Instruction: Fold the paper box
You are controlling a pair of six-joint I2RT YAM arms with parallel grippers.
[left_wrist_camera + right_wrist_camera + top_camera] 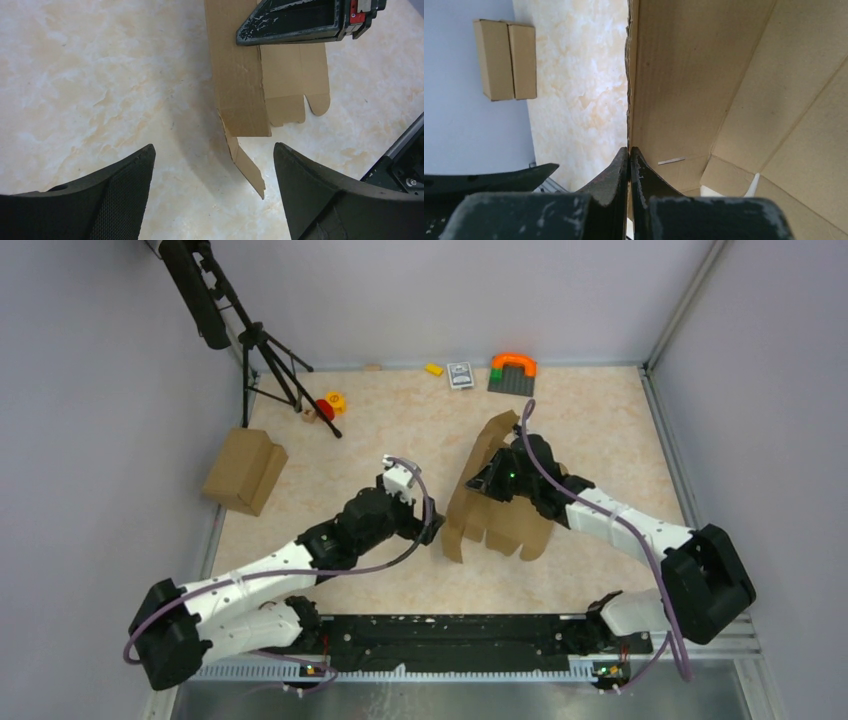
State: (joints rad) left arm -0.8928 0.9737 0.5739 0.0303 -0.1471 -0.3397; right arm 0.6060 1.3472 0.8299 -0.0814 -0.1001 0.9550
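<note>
The paper box [500,525] is a brown cardboard sheet with many flaps, partly folded in the middle of the table. One long panel stands up on edge while the rest lies flat. My right gripper [492,480] is shut on the edge of that upright panel; in the right wrist view its tips [629,149] pinch the cardboard [704,75]. My left gripper [432,525] hovers open just left of the box's near corner. In the left wrist view a small bent flap [247,167] lies between the wide-apart fingers [214,147], untouched by either.
A bulkier brown carton [245,470] sits at the table's left edge. A black tripod [265,350] stands at the back left beside small red and yellow toys [328,405]. An orange arch on a dark plate [512,370] and a card pack [460,375] lie along the back wall.
</note>
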